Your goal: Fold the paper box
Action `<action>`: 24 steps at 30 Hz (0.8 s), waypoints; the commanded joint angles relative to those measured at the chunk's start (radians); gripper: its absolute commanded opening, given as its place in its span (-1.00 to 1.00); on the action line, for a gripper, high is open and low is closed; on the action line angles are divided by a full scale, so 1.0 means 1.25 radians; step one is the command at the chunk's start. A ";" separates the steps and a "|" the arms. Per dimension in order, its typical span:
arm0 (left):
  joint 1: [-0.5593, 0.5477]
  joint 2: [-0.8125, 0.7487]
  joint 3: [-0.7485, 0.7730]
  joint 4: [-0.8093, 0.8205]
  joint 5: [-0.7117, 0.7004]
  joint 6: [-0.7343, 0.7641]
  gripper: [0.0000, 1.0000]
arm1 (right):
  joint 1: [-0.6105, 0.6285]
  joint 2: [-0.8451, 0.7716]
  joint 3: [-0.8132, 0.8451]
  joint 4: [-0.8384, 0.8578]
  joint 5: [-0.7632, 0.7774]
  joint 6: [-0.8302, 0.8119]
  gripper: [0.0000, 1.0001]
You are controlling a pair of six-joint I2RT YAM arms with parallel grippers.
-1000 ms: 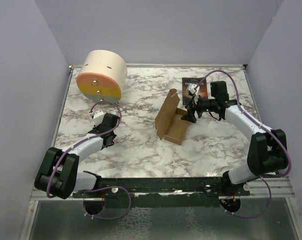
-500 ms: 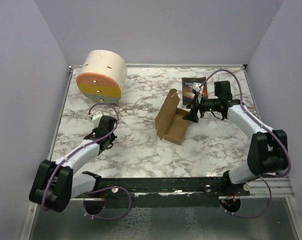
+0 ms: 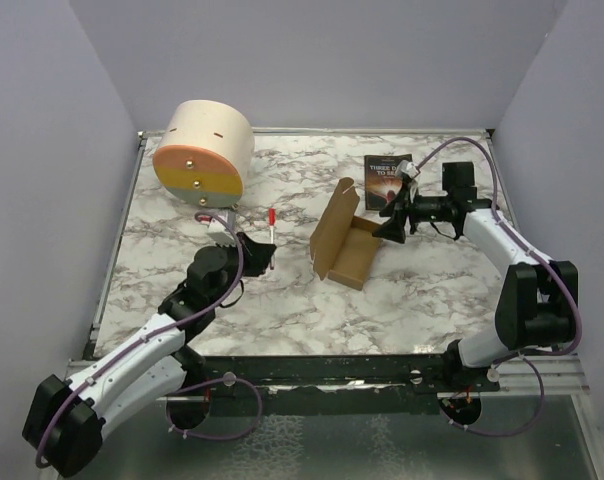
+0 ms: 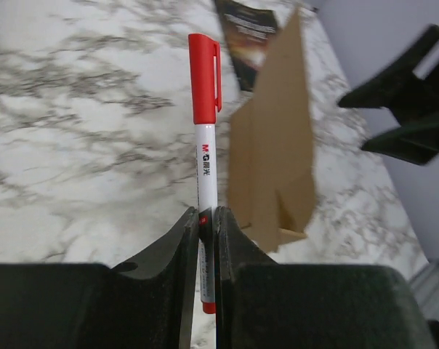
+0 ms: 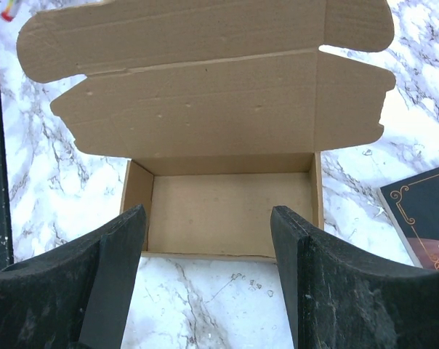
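Left wrist view showed the left pincer pinched narrow on a white pen with a red cap. The barrel was clamped between both fingers and the capped end stuck out beyond the tips. Ahead of those tips and a little to the right stood the paper box, its brown lid flap raised upright, apart from the pen. A dark-covered book lay farther off, past the box.

From the right wrist, the right pincer stood wide with nothing between its fingers. The box's open tray sat directly ahead of the gap, with the lid flaps rising behind it. The book's corner lay outside the finger on the right of that view.

From above, the box lay on the marble table between the two pincers, nearer the right one. A cream cylinder stood beyond the left pincer.
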 commanded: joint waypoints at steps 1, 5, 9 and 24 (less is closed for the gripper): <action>-0.099 0.018 0.011 0.222 0.076 0.057 -1.00 | -0.019 -0.024 0.002 0.021 -0.047 0.027 0.40; -0.183 0.053 0.035 0.292 0.063 0.104 -1.00 | -0.032 -0.032 -0.003 0.034 -0.051 0.039 0.40; -0.258 0.093 0.079 0.317 0.033 0.155 -1.00 | -0.041 -0.035 -0.005 0.040 -0.055 0.044 0.40; -0.357 0.423 0.373 0.180 -0.044 0.279 -1.00 | -0.091 -0.058 -0.023 0.082 -0.046 0.091 0.40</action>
